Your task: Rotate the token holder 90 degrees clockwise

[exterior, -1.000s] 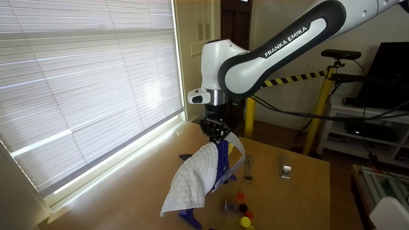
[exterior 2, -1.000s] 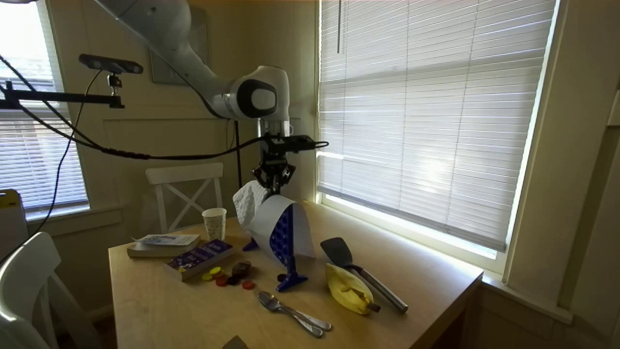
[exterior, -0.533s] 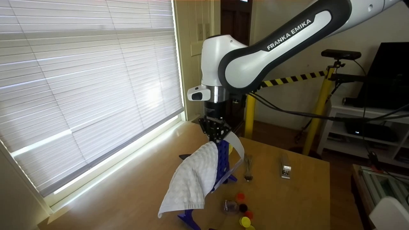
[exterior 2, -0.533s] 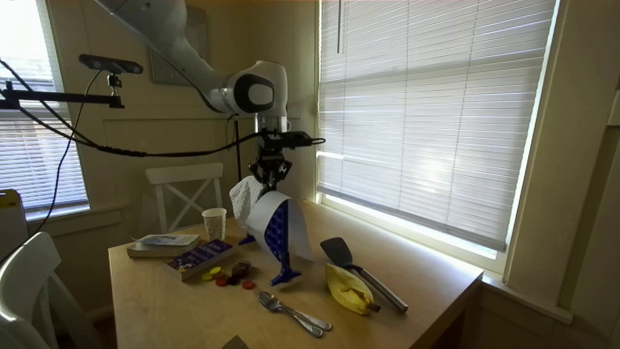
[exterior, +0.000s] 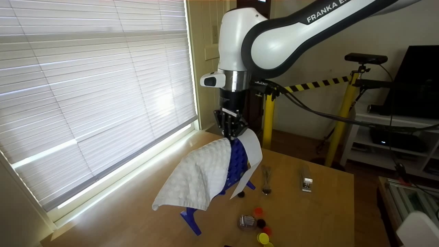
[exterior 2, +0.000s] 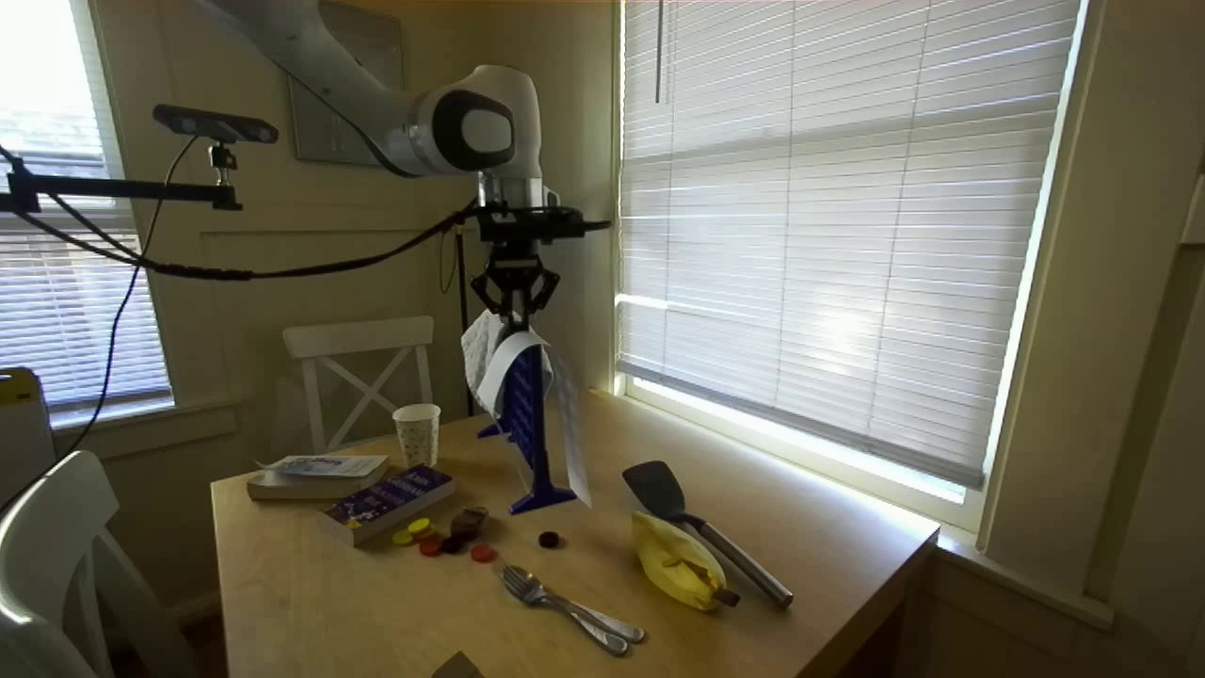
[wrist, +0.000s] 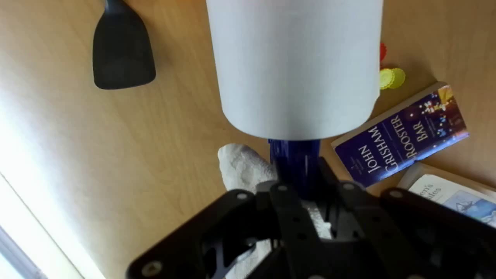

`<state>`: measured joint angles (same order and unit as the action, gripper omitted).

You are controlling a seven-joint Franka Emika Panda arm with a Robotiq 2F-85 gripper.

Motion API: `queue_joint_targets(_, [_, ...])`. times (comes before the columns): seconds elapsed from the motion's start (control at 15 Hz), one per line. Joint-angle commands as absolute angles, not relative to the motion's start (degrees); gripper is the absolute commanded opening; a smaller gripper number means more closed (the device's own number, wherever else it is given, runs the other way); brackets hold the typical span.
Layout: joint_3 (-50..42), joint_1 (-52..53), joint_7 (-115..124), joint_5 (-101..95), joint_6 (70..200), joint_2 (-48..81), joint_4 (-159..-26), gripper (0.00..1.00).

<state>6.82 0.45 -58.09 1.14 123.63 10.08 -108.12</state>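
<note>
Wrist view gives me the relation the turn hangs on: the token holder (wrist: 294, 153) lies directly under the claw (wrist: 303, 172), its long blue top edge running out from between the jaws and away beneath a smooth white sheet (wrist: 298, 73). The jaws are closed on that edge, pinching it across the thin way, so the long axis should follow when I roll the wrist. Against the bright window ledge (wrist: 46, 217) that axis lies at a slant. In an exterior view I see the frame hanging about upright over the table (exterior 2: 311, 593), near foot (exterior 2: 543, 499) toward that camera, far end leading away; the feet look clear of its top, though I can't be sure. A quilted white sheet (exterior: 204, 171) droops on the opposite side of the grip from the smooth one. I judge the next move is the clockwise turn about the claw, seen from above; how much of it is done I can't tell. A foot swung low could clip the dark token (exterior 2: 549, 540) near it.
</note>
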Motion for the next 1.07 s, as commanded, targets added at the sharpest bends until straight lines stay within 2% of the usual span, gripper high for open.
queue_joint_targets(0.0, [5.93, 2.14, -45.64, 0.18, 123.52, 6.48, -110.23, 0.05])
queue_joint_targets(1.0, [5.6, 5.97, 4.79, -5.96, 122.3, 9.77, -107.77, 0.05])
